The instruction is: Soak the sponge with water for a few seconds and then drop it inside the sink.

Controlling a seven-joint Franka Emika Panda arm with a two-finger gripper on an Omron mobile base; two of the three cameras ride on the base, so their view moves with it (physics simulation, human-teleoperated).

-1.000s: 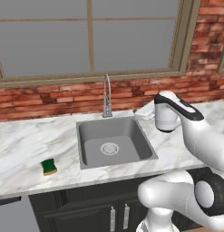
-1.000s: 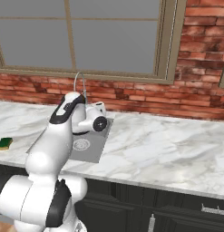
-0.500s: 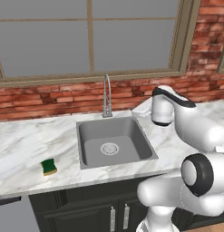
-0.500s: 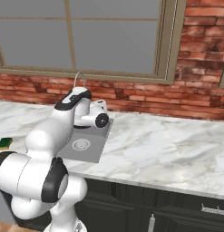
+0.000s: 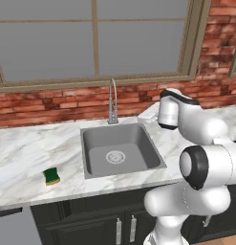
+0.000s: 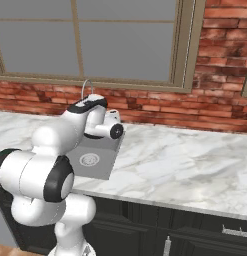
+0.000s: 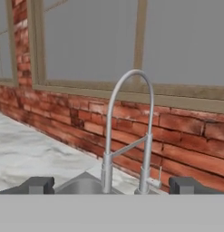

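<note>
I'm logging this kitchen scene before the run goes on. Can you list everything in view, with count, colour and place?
sponge: one, dark green over yellow-orange, on the counter left of the sink.
sink: one, grey square basin with a round silver drain, set in the counter.
tap: one, slim silver gooseneck, behind the sink; no water running.
counter: one, white marble, along the wall.
brick wall: red-brown, behind the counter.
windows: more than one, tan frames, above the bricks.
cabinets: dark, silver handles, below the counter.
arm: one, white with dark joints, right of the sink.
tool: one, dark tips, open, empty, facing the tap.
</note>
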